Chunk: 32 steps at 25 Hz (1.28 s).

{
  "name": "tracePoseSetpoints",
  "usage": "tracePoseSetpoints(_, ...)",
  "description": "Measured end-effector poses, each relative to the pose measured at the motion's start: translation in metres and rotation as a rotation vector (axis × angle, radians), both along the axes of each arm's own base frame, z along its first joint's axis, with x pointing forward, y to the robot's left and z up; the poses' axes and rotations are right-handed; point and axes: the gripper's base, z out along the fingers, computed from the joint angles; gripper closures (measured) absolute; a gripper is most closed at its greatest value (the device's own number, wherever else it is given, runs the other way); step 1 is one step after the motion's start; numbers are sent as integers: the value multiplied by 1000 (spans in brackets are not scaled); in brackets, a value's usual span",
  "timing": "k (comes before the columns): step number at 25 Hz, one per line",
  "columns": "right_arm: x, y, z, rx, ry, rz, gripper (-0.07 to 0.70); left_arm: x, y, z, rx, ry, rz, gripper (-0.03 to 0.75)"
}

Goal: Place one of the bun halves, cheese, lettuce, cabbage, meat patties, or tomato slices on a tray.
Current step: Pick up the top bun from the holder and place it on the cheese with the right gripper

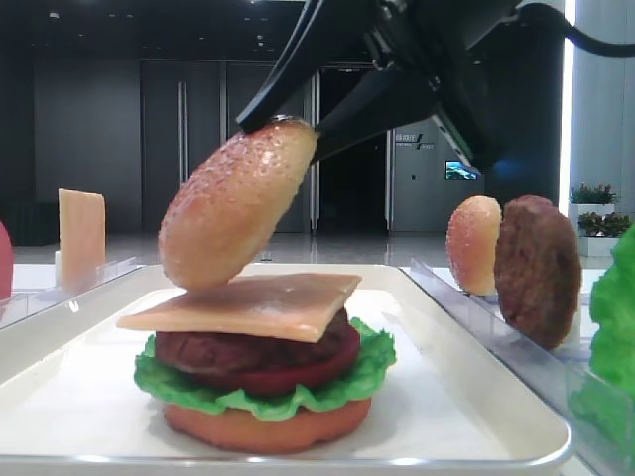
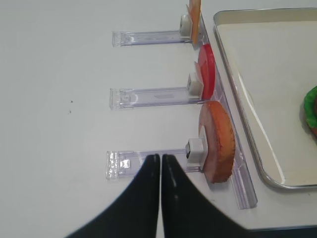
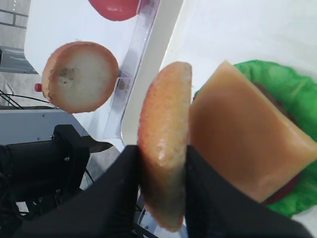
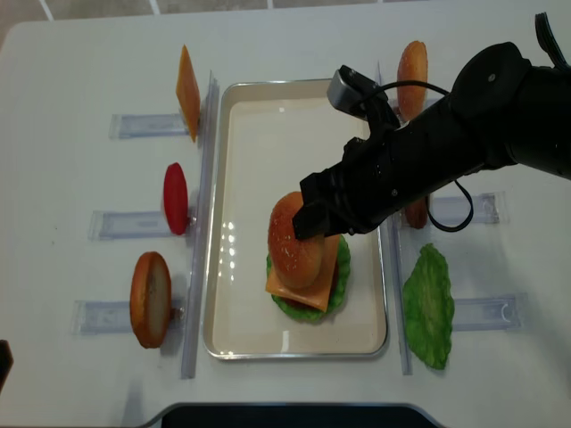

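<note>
My right gripper (image 3: 162, 154) is shut on the domed, sesame-speckled bun top (image 1: 233, 203), holding it by its edge and steeply tilted. The bun's low end is at the cheese (image 1: 248, 302), touching it or close above it. The cheese tops a stack on the white tray (image 4: 241, 160): dark patty (image 1: 228, 349), red tomato slice (image 1: 303, 377), green lettuce (image 1: 298, 399), flat bun bottom (image 1: 263, 426). From above, the bun top (image 4: 293, 239) covers the left part of the stack. My left gripper (image 2: 161, 157) is shut on nothing, over the table left of the tray.
Clear racks flank the tray. The left ones hold a cheese slice (image 4: 187, 80), a tomato slice (image 4: 175, 198) and a bun half (image 4: 150, 299). On the right are another bun half (image 4: 411, 67), a patty (image 1: 538, 270) and a lettuce leaf (image 4: 428, 308).
</note>
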Motion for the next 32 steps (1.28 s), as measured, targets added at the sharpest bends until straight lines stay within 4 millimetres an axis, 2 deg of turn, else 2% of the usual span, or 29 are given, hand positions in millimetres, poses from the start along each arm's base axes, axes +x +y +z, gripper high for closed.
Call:
tracePoseSetpoints(22, 4, 4, -13, 4, 65, -9, 413, 0, 0, 0, -1, 0, 0, 715)
tracePoseSetpoints(32, 5, 4, -13, 12, 73, -16, 413, 0, 0, 0, -1, 0, -1, 715)
